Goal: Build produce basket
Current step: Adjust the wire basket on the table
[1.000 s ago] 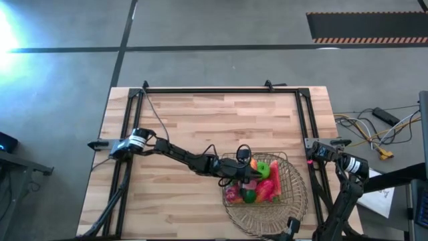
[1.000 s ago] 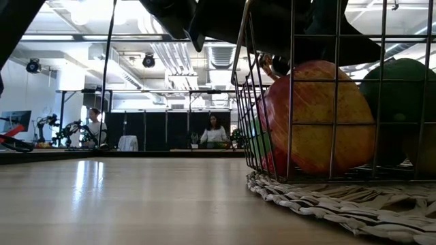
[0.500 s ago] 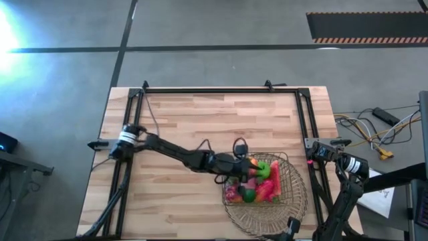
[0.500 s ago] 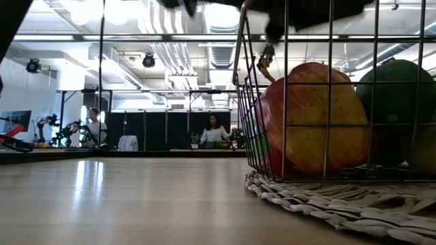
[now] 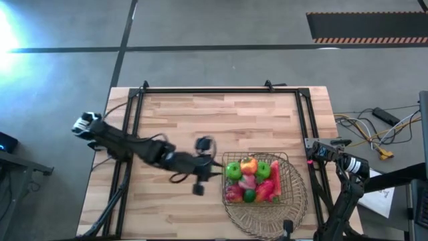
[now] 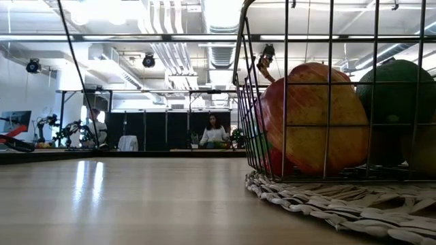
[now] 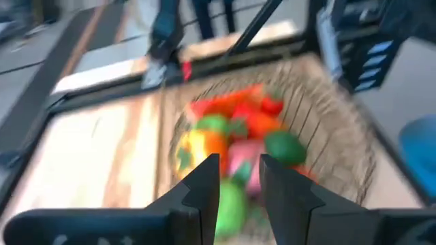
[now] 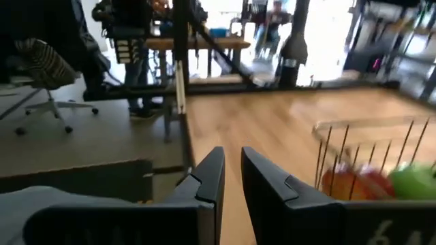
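The copper wire basket [image 5: 291, 182] stands on a round woven mat [image 5: 264, 224] at the table's near right. The produce [image 5: 251, 179] lies in it: two green apples, an orange piece, red and pink ones. The low view shows a red-yellow apple [image 6: 313, 119] and a green fruit [image 6: 398, 102] behind the basket's wires [image 6: 286, 88]. My left gripper [image 5: 215, 172] hovers just left of the basket, pointing at it, slightly open and holding nothing; its wrist view looks past the gap [image 7: 240, 177] at the produce [image 7: 238, 129]. My right arm [image 5: 338, 161] waits at the table's right edge, its gripper [image 8: 231, 163] shut.
Bare wood [image 5: 200, 120] stretches over the table's left and far parts. A dark frame rail [image 5: 221, 90] runs along the far edge and both sides. Cables [image 5: 368, 127] lie on the floor to the right. People [image 6: 214, 133] stand far off in the room.
My left gripper has drawn back from above the basket toward the table's left edge and has risen out of the low view. The produce that it covered in the high view now shows in full. The basket has stayed where it was.
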